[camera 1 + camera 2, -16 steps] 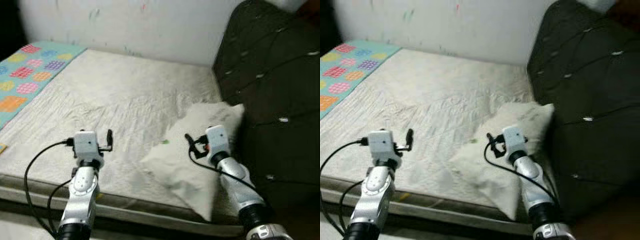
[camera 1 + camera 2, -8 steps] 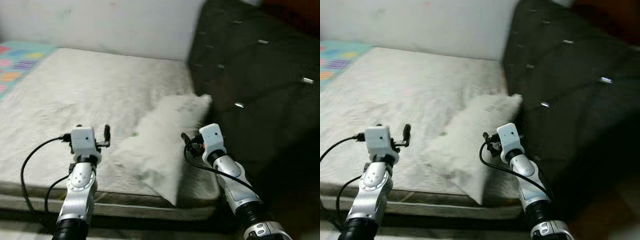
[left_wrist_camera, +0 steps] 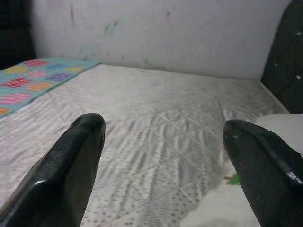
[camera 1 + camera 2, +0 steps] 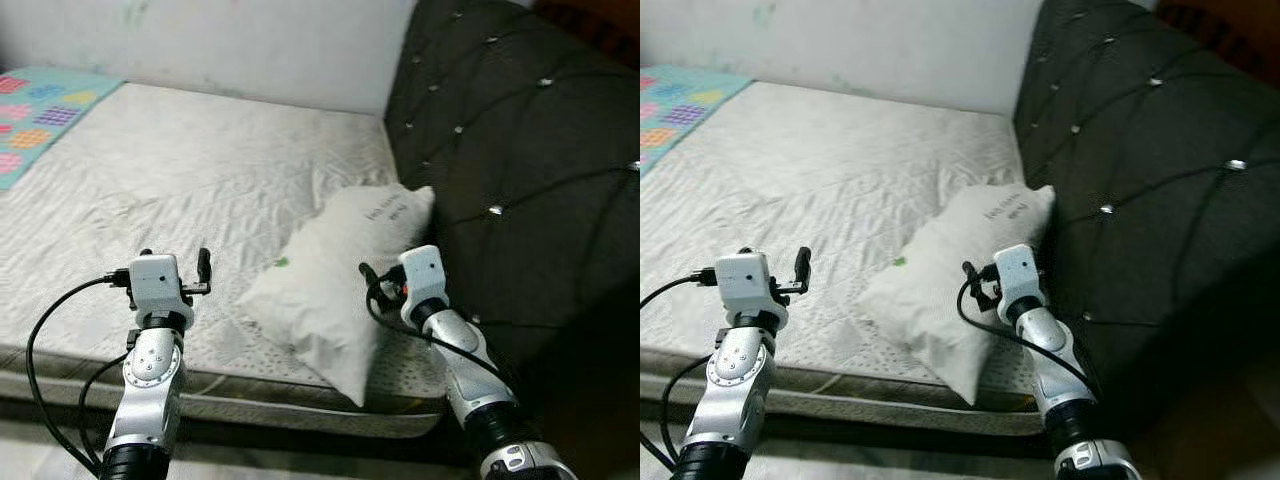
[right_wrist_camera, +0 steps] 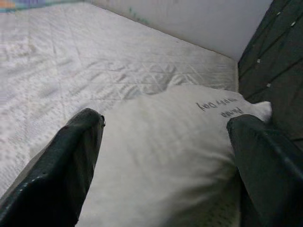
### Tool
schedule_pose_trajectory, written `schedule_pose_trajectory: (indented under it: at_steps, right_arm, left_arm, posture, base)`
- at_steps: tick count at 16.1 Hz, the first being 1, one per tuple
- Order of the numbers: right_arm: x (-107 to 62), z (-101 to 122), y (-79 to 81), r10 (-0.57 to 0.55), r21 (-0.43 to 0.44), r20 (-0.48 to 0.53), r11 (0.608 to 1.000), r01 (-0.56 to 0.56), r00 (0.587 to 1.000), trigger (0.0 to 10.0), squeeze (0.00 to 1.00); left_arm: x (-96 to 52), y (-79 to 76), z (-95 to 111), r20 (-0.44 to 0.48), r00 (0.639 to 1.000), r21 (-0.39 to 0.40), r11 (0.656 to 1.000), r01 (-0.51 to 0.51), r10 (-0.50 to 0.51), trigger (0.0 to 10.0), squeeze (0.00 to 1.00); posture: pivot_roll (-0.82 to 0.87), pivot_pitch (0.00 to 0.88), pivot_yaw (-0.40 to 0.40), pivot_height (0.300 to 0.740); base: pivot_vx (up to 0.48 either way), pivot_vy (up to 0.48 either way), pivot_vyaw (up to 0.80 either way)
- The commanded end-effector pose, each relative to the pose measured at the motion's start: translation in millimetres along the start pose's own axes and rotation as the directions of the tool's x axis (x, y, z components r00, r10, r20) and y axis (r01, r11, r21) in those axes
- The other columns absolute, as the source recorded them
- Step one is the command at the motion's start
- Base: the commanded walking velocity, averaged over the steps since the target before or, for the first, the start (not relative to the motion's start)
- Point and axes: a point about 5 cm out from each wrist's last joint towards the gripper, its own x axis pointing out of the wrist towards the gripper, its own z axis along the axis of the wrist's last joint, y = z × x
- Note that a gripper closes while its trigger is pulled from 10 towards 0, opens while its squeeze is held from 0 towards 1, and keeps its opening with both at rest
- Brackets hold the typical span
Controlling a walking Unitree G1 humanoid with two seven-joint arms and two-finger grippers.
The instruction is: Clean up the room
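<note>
A white pillow (image 4: 335, 275) with dark lettering lies on the bare white mattress (image 4: 190, 190), its far end against the dark tufted headboard (image 4: 520, 150). My right gripper (image 4: 375, 285) hovers open just over the pillow's near right side; in the right wrist view the pillow (image 5: 175, 151) lies between the spread fingers (image 5: 57, 165). My left gripper (image 4: 185, 272) is held open above the mattress's front part, left of the pillow, with nothing in it. The left wrist view looks across the mattress (image 3: 156, 123), with the pillow's edge (image 3: 284, 127) at one side.
A turquoise blanket (image 4: 45, 105) with coloured patches covers the far left of the bed. A white wall (image 4: 220, 40) runs behind it. The mattress front edge (image 4: 250, 405) is just below my arms. A small green speck (image 4: 283, 263) lies on the pillow.
The camera has swung, first right and then partly back left, so the scene shifted. Both grippers keep their raised, open pose; the pillow lies as before.
</note>
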Motion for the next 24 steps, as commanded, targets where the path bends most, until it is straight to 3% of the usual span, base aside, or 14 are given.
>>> schedule_pose_trajectory:
  at_steps: [1, 5, 7, 13, 19, 24]
  right_arm:
    - [2.7, 10.7, -4.0, -0.019, 0.033, 0.030, 0.999, 0.018, 0.999, 10.0, 0.00]
    - [7.4, 21.1, 7.6, -0.006, 0.116, 0.055, 0.993, -0.001, 0.998, 10.0, 0.00]
    - [5.3, 20.5, 11.1, 0.004, 0.125, 0.033, 0.992, -0.008, 0.999, 10.0, 0.00]
    - [-12.1, 12.3, -6.3, -0.052, 0.145, -0.012, 0.988, 0.053, 0.999, 10.0, 0.00]
    - [-17.4, 16.7, 1.2, -0.023, 0.158, 0.005, 0.987, 0.022, 1.000, 10.0, 0.00]
    - [-19.6, 16.1, -0.3, -0.034, 0.166, -0.008, 0.986, 0.035, 0.999, 10.0, 0.00]
  left_arm:
    - [-2.2, -3.3, 3.0, 0.012, 1.000, 0.000, 1.000, 0.013, -0.013, 10.0, 0.00]
    - [-5.9, -10.8, 7.4, 0.021, 0.998, -0.035, 0.998, 0.055, -0.054, 10.0, 0.00]
    - [-11.8, -12.4, 6.5, 0.022, 0.996, -0.004, 0.997, 0.082, -0.081, 10.0, 0.00]
    - [-30.4, -2.6, 12.0, 0.029, 0.995, -0.047, 0.994, 0.096, -0.094, 10.0, 0.00]
    - [-35.5, -9.3, 20.1, 0.033, 0.991, -0.072, 0.988, 0.134, -0.132, 10.0, 0.00]
    - [-33.7, -10.5, 22.4, 0.024, 0.991, -0.091, 0.987, 0.136, -0.134, 10.0, 0.00]
  posture:
    - [-0.04, 0.000, -0.090, 0.740]
    - [-0.04, 0.000, -0.090, 0.740]
    - [-0.05, 0.000, -0.084, 0.740]
    - [-0.05, 0.035, -0.090, 0.740]
    - [-0.04, 0.063, -0.097, 0.740]
    - [-0.05, 0.072, -0.091, 0.740]
  base:
    - [0.000, 0.000, 0.00]
    - [0.000, 0.000, 0.00]
    - [0.000, 0.000, 0.00]
    - [0.000, 0.000, 0.00]
    - [0.000, 0.000, 0.00]
    - [0.000, 0.000, -0.61]
